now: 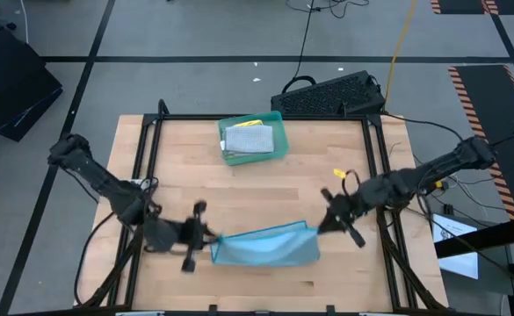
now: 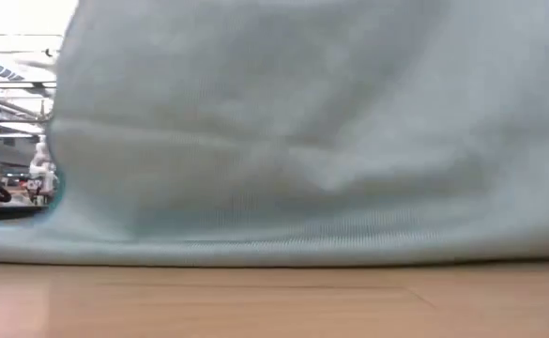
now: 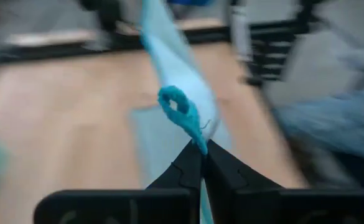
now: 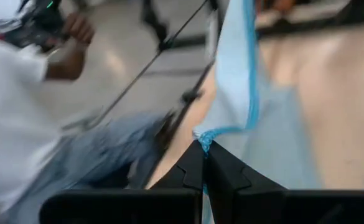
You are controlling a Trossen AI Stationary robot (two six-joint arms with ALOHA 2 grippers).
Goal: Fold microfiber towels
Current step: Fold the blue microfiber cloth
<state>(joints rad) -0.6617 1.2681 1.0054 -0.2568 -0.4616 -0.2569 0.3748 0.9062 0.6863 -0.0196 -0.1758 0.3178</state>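
Note:
A light blue microfiber towel (image 1: pixel 265 247) is stretched between my two grippers over the near part of the table. Its lower part rests on the wood, and it fills the low view (image 2: pixel 302 141). My left gripper (image 1: pixel 213 235) is shut on the towel's left top corner. My right gripper (image 1: pixel 318 226) is shut on the right top corner. Both arms reach in from the table's sides. Folded towels, a grey one (image 1: pixel 248 139) on top and a yellow one (image 1: pixel 249 124) showing at the far side, lie in a teal tray (image 1: pixel 279 132) at the far middle. My left gripper pinches the towel's left top corner (image 3: pixel 197 138) between its two fingertips, beside the corner's hemmed loop (image 3: pixel 177 106). It comes from the table's left, slanting a little downward. The cloth runs away from the fingers and its lower part lies on the table. My right gripper pinches the towel's right top corner (image 4: pixel 204 140), at the blue hem, between its two fingertips. It comes nearly level from the table's right. The cloth spreads away from the fingers down onto the table (image 4: pixel 281 143).
A black frame (image 1: pixel 151 132) edges the table's far and side borders. A dark keyboard-like case (image 1: pixel 331 95) lies beyond the far right corner. A person in a white top and jeans (image 4: pixel 20 112) stands beside the table. Bare wood lies between the tray and the towel.

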